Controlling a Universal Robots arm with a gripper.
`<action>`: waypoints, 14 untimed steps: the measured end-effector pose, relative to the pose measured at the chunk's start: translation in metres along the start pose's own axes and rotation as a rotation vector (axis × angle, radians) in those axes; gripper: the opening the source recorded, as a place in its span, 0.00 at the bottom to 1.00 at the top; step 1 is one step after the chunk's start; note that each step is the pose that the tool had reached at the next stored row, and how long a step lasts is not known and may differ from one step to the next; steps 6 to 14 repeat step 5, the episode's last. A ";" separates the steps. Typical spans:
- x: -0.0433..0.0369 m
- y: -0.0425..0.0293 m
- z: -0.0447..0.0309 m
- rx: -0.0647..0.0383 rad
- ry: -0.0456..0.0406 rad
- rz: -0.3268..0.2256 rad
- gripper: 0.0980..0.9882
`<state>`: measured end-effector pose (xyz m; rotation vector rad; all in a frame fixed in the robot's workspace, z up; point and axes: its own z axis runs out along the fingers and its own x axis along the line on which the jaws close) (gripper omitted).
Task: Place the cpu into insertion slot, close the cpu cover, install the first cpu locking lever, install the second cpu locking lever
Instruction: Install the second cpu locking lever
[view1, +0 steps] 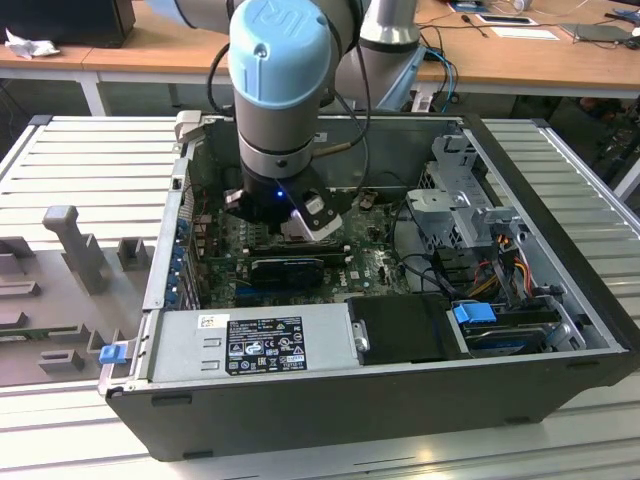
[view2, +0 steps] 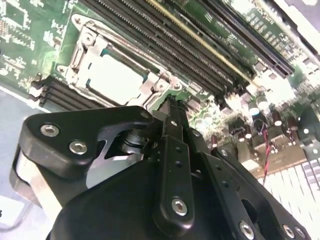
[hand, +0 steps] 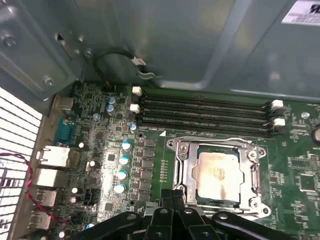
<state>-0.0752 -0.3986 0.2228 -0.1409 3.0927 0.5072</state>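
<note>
The pale silver-topped square cpu is sitting in the black-framed insertion slot, lower right of the first wrist view, under the closed silver cover frame. The black gripper, fingers pinched together and holding nothing, is hovering at the frame's edge, seemingly to work a lever.

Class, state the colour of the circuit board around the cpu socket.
Green, clearest in the first wrist view: the circuit board surrounds the cpu.

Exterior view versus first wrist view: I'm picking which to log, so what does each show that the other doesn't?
Exterior alone: the whole case, the power supply, the arm.
First wrist alone: the cpu seated in the slot with the cover down around it, and the memory slots.
Both: the green board and the gripper low over it.
</note>
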 end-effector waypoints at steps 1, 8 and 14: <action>-0.0001 0.0011 -0.0033 0.000 0.0000 0.000 0.01; -0.0001 0.0013 -0.0038 0.000 0.0000 0.000 0.01; -0.0001 0.0013 -0.0038 0.000 0.0000 0.000 0.01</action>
